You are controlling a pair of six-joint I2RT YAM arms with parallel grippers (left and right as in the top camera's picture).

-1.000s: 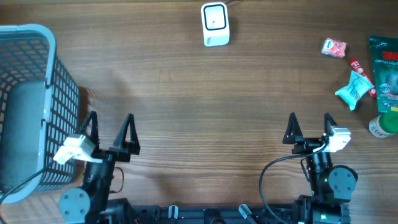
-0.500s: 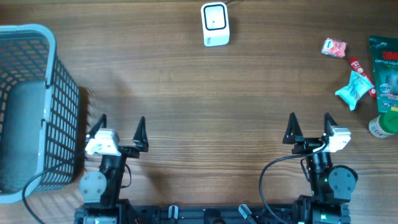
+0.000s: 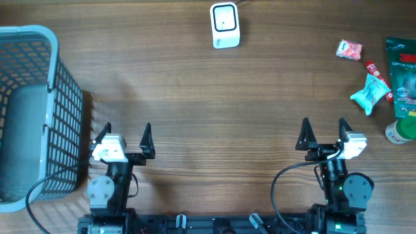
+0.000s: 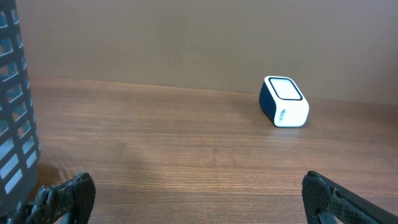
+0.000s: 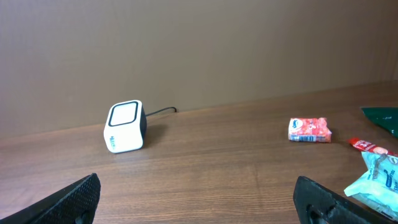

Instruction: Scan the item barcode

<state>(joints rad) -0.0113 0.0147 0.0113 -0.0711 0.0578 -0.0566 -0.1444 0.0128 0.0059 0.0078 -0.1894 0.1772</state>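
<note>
The white barcode scanner stands at the far middle of the table, also visible in the left wrist view and the right wrist view. Items lie at the right edge: a pink packet, a light blue packet, a red stick, a green bag and a green-capped bottle. My left gripper is open and empty near the front left. My right gripper is open and empty near the front right, well short of the items.
A blue-grey mesh basket fills the left edge, close beside my left arm. In the left wrist view its wall shows at the left. The scanner's cable runs off the table's far edge.
My left arm has swung from leaning away from the basket to pointing straight ahead, shifting slightly right. The right arm and the items have not moved.
</note>
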